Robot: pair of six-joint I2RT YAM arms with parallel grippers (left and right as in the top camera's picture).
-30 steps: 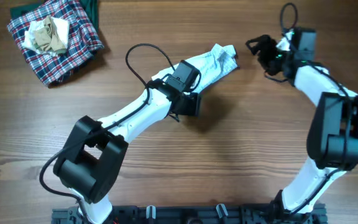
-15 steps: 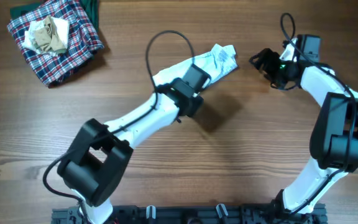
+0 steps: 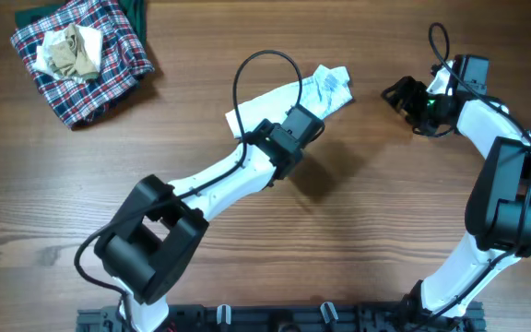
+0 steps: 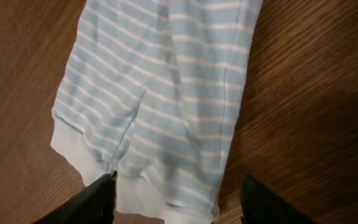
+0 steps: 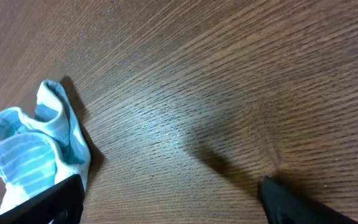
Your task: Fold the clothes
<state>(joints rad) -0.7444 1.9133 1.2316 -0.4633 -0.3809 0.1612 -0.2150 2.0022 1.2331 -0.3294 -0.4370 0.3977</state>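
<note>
On the table [image 3: 385, 203], pants [image 3: 325, 85]: soft, light, limp; likely to sag.
Best hold: leg cuffs [image 4: 68, 146], pinched at corners.
Left gripper [image 4: 178, 186]: spread, empty.
Right gripper [image 5: 169, 186]: spread, empty.

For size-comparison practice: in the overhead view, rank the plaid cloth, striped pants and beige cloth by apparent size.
1. Red, navy and white plaid cloth
2. Pale blue-white striped fabric pants, partly under the left arm
3. Small beige cloth

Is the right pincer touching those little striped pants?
Apart. The overhead view shows a strip of tabletop between the open right pincer and the nearest end of the striped pants.
</note>
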